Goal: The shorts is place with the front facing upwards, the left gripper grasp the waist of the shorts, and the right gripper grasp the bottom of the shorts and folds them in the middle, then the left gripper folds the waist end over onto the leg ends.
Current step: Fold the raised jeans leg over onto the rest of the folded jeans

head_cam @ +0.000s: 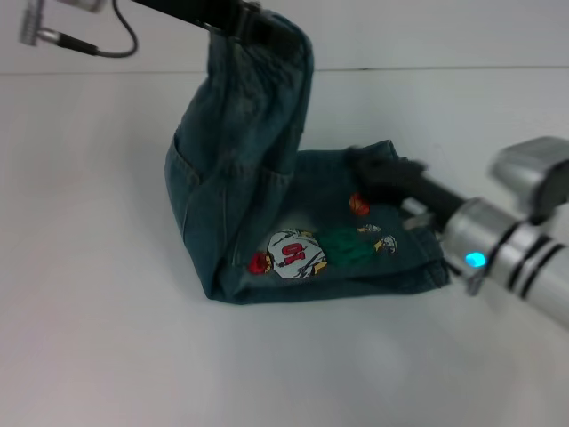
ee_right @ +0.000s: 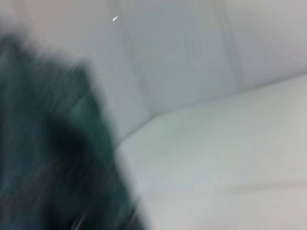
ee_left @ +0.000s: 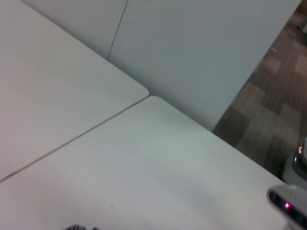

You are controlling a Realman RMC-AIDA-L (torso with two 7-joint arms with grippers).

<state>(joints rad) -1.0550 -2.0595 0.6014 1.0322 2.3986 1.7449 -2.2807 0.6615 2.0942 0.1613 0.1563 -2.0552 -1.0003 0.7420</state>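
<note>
Denim shorts lie on the white surface, printed half flat near the camera. Beside it, the right gripper sweeps low over the leg ends; whether its fingers pinch, I cannot tell. Farther back, the left gripper pinches the waist aloft, so the fold must travel rightward.

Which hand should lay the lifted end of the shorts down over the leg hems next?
Left. The left hand holds one end of the shorts raised; the right hand sweeps low over the flat part.
</note>
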